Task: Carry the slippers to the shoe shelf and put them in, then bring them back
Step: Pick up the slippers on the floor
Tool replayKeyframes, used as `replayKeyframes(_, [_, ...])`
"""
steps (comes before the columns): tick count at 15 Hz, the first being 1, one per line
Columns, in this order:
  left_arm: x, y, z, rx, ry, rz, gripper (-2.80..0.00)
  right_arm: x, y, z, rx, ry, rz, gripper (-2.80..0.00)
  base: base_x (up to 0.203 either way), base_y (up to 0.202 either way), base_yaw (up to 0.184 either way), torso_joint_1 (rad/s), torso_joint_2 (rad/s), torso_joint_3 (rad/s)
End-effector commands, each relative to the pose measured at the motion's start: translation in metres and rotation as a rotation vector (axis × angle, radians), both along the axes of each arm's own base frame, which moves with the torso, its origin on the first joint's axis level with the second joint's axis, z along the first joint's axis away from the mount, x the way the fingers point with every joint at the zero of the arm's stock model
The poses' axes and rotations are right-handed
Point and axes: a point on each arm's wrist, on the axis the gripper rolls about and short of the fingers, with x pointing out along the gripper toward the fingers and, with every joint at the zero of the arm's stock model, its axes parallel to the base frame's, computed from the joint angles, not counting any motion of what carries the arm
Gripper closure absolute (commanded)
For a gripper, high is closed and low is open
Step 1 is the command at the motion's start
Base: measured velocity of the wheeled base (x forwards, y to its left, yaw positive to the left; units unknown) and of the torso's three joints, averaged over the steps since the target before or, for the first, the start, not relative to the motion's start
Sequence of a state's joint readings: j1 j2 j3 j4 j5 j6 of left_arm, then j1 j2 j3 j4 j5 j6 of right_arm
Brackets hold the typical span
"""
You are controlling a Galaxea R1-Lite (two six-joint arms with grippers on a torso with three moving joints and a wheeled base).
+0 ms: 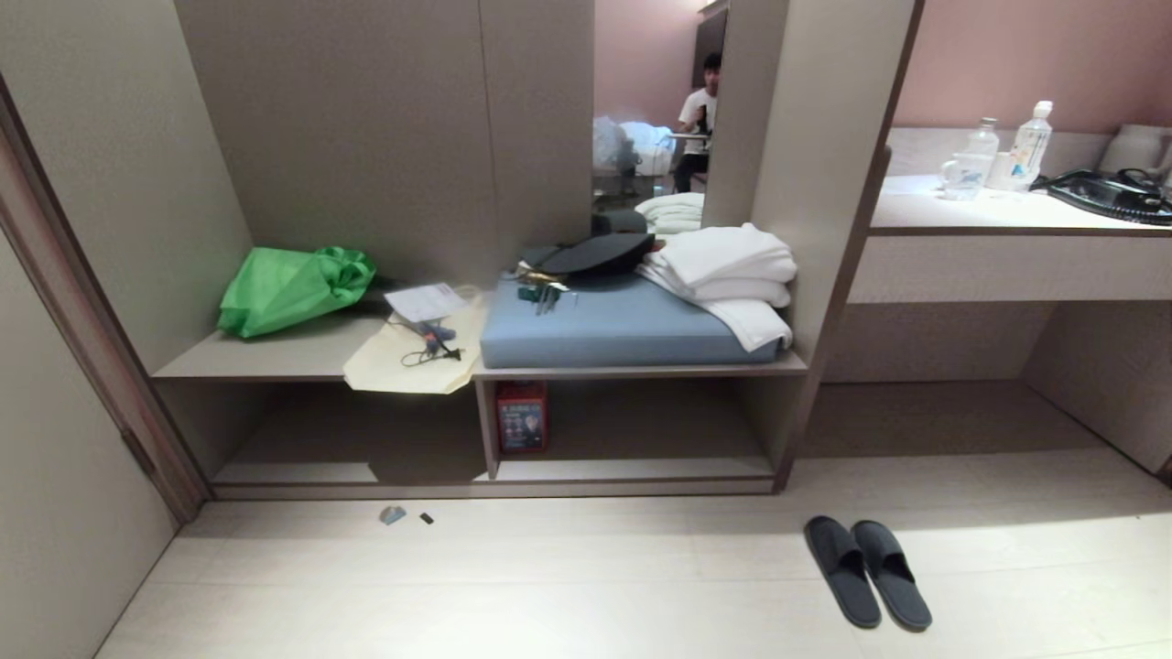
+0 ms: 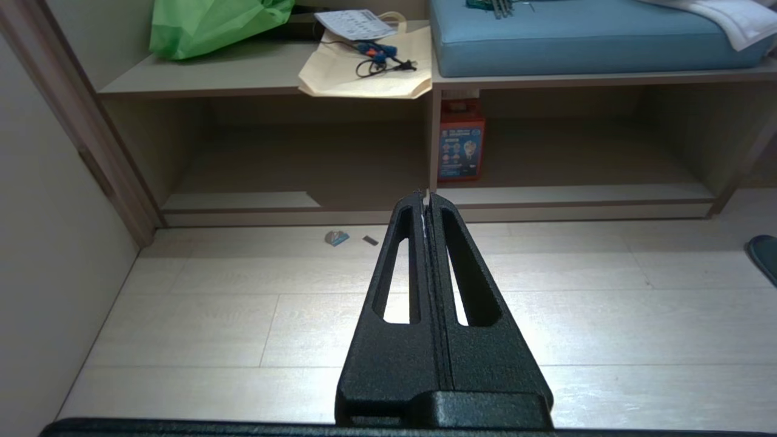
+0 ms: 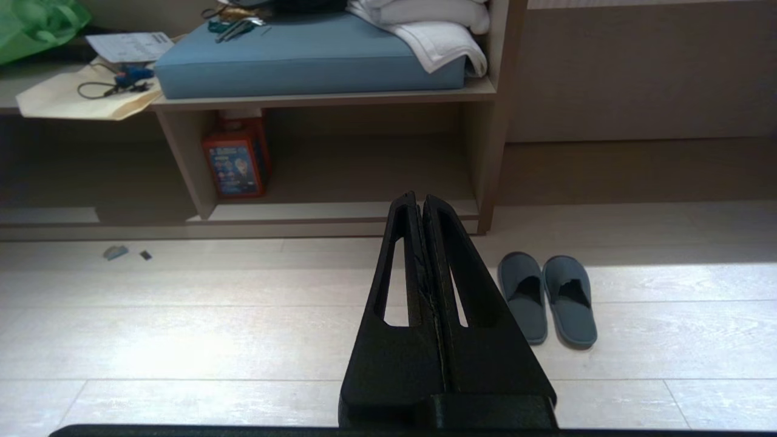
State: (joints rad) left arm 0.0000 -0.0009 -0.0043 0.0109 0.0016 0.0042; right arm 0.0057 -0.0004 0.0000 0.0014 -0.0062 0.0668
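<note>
Both grippers, left gripper (image 2: 426, 197) and right gripper (image 3: 420, 200), hang low over the floor, pinched closed on nothing, apparently parked. Lower right in the head view, the 2 slippers (image 1: 868, 572) lie side by side on the floor, well apart from the shoe shelf (image 1: 494, 426). Its 2 compartments look bare except for a red box (image 1: 522, 416) beside the divider.

Lighting's kinda uneven here. A bright band falls across the pale floor (image 1: 586, 586) from the right, almost blown out in both wrist views, while the shoe shelf (image 1: 494, 430) compartments sit in deep shadow, darkest on the left side. The slippers (image 1: 868, 571) lie right at the edge of that lit strip. Head view bends straight lines near the edges, wide-angle style. Everything's reasonably sharp, just a soft pinkish cast on the back wall.
</note>
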Motion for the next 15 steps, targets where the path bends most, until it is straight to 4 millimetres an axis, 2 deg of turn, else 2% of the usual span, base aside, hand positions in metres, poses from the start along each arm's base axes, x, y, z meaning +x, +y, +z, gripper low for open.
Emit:
replayKeyframes(1, [0.0002,0.0000,0.0001,-0.001,-0.002,0.000,0.00,0.0000,0.0000,0.0000,0.001,0.000,0.000,0.00,0.149,0.000,-0.001,0.029,0.00,-0.005])
replayKeyframes(9, [0.0002,0.0000,0.0002,-0.001,-0.003,0.000,0.00,0.0000,0.0000,0.0000,0.001,0.001,0.000,0.00,0.008,-0.007,-0.001,0.002,0.00,0.000])
replayKeyframes(15, [0.0002,0.0000,0.0002,-0.001,-0.003,0.000,0.00,0.0000,0.0000,0.0000,0.000,0.001,0.000,0.00,0.000,-0.181,-0.001,0.002,0.00,0.005])
